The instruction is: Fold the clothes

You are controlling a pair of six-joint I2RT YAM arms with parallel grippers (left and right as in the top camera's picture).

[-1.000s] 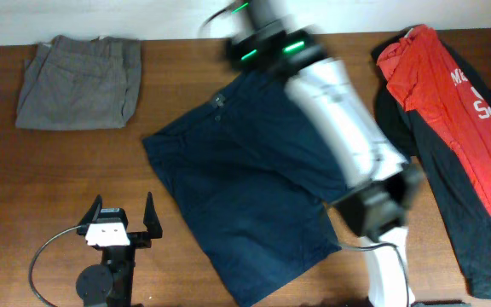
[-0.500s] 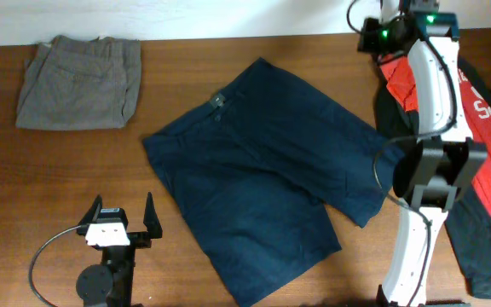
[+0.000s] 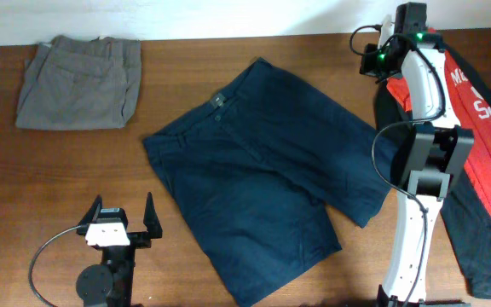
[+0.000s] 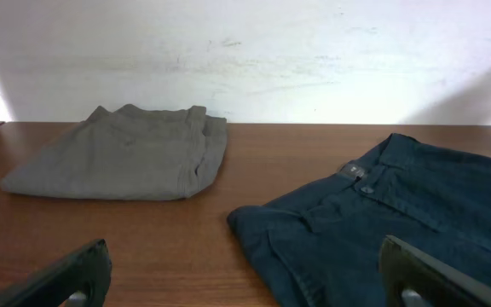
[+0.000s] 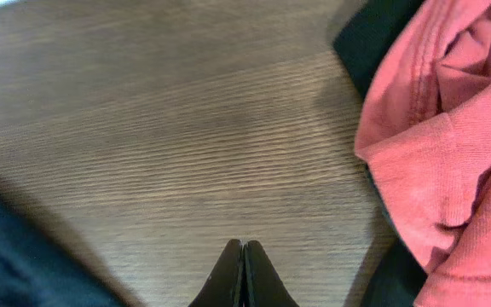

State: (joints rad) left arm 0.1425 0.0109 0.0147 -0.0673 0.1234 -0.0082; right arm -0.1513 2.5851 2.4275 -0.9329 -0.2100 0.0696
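Dark navy trousers [image 3: 262, 170] lie spread flat and slanted mid-table; they also show in the left wrist view [image 4: 399, 222] and in a corner of the right wrist view [image 5: 15, 264]. Grey-khaki trousers [image 3: 79, 81] [image 4: 126, 153] sit folded at the back left. A red garment [image 3: 476, 128] [image 5: 450, 145] lies on black ones [image 3: 437, 179] [image 5: 378, 34] at the right. My left gripper [image 3: 124, 206] [image 4: 244, 251] rests open near the front left, empty. My right gripper [image 3: 372, 60] [image 5: 243, 245] is shut and empty above bare wood between the navy trousers and the red garment.
The wooden table [image 3: 75, 170] runs to a white wall [image 4: 245, 51] at the back. The right arm [image 3: 424, 153] stands up from the front right and reaches to the back edge, beside the red and black pile.
The right arm swung off the navy trousers to the back right corner and its jaws closed empty. The navy trousers now lie uncovered. The left arm stayed still.
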